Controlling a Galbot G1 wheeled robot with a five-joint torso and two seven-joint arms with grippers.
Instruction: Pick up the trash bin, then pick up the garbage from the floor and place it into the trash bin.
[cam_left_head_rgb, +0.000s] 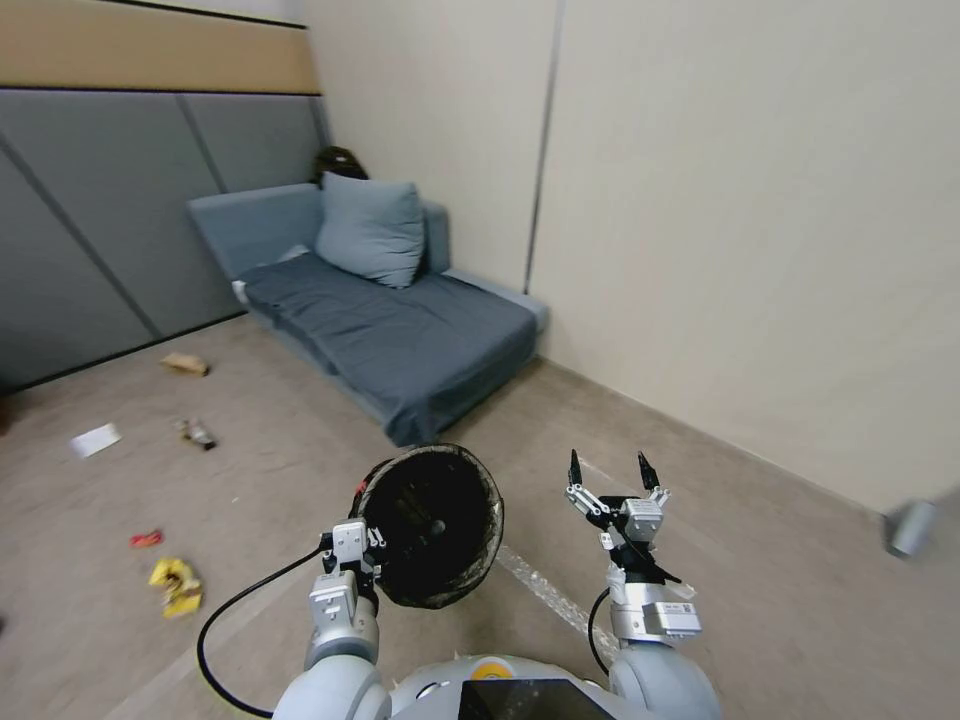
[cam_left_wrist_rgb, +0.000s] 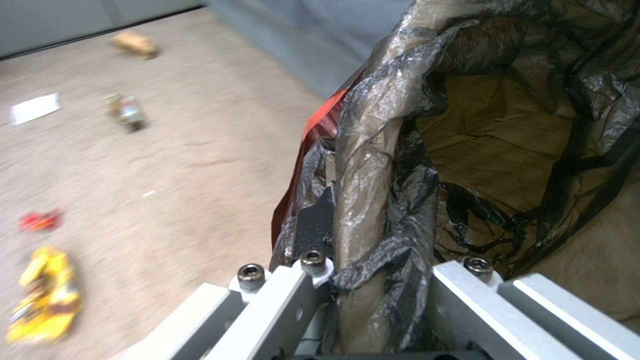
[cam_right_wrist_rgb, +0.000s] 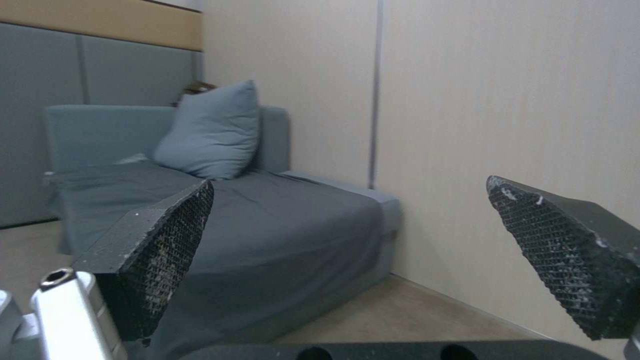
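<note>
Head view: left pincer clamped on rim of round black-bag-lined trash bin, held tilted off floor; thin liner grip may slip; right pincer apart, empty

**Bin in front, litter to the left**

The trash bin hangs before the robot, clamped at its rim by the left gripper. The right gripper sits beside it, to the right. Garbage lies scattered on the floor to the left. A sofa stands behind, against the wall.
</note>
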